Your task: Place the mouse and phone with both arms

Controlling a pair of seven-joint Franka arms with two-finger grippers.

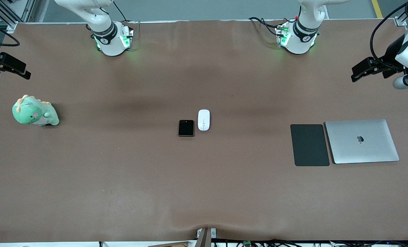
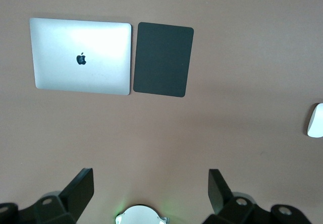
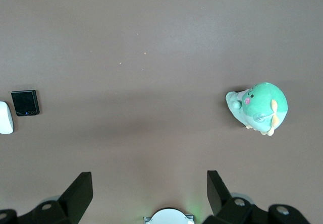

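A: Mouse [image 1: 204, 120] and phone [image 1: 186, 128] lie mid-table, just beside each other, the phone at the mouse's eight o'clock in our front view.

B: We see both well apart from either gripper. The left gripper [image 2: 151, 191] hangs spread and empty over the table's left-arm end, near the laptop [image 1: 361, 141] and dark pad [image 1: 309, 145].

A: The right gripper [image 3: 150, 192], also spread, waits near the green plush [image 1: 35, 111].
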